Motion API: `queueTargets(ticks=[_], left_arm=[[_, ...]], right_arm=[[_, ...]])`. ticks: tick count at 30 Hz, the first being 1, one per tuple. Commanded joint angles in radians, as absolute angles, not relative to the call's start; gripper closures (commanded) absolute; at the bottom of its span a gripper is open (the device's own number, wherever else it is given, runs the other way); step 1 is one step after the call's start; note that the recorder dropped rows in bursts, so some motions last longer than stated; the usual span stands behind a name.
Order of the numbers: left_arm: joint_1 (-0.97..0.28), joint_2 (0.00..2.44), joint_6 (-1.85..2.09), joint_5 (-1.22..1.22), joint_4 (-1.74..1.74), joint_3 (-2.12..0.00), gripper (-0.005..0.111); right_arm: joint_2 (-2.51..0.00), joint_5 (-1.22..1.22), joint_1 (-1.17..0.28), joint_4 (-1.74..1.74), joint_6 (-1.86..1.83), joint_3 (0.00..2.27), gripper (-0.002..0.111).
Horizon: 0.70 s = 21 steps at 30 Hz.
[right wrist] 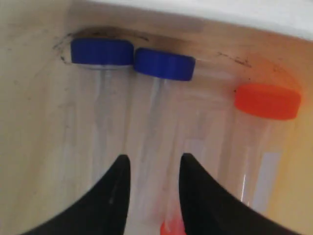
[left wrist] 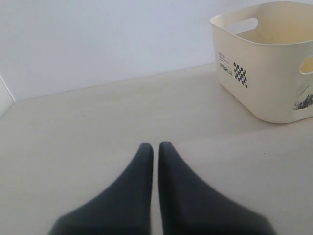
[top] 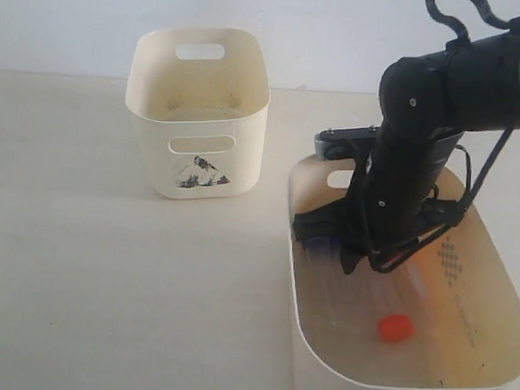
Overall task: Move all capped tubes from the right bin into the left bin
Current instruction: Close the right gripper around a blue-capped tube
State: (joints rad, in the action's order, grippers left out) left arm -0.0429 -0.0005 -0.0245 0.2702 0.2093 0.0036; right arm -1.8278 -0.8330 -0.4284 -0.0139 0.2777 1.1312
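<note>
The right bin (top: 295, 287) holds the capped tubes. Two blue-capped tubes (right wrist: 101, 51) (right wrist: 165, 64) and an orange-capped one (right wrist: 267, 101) lie side by side against its wall. Another orange cap (top: 394, 327) lies nearer the bin's middle. My right gripper (right wrist: 155, 164) is down inside this bin, open, its jaws on either side of the second blue-capped tube's clear body. The left bin (top: 197, 110), with its mountain picture, stands apart at the back left. My left gripper (left wrist: 155, 147) is shut on nothing, well above the table, and the left bin (left wrist: 264, 73) stands ahead of it.
The right arm (top: 403, 187) hides much of the right bin's far end. Bare beige tabletop (top: 103, 273) lies between and in front of the two bins. A white wall (top: 76, 13) stands behind.
</note>
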Motion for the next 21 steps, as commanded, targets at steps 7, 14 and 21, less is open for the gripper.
queueTargets(ticks=[7,14,21], left_arm=[[-0.044,0.0,-0.038,0.261,0.206,0.0,0.102],[-0.044,0.0,-0.038,0.261,0.206,0.0,0.102],[-0.044,0.0,-0.038,0.261,0.206,0.0,0.102]], right_arm=[[-1.781,-0.903,-0.429,-0.016,0.279,1.128,0.076],[-1.782,-0.881,-0.429,-0.016,0.281,1.126,0.076],[-1.782,-0.762,-0.429,-0.018,0.281,1.022,0.076]])
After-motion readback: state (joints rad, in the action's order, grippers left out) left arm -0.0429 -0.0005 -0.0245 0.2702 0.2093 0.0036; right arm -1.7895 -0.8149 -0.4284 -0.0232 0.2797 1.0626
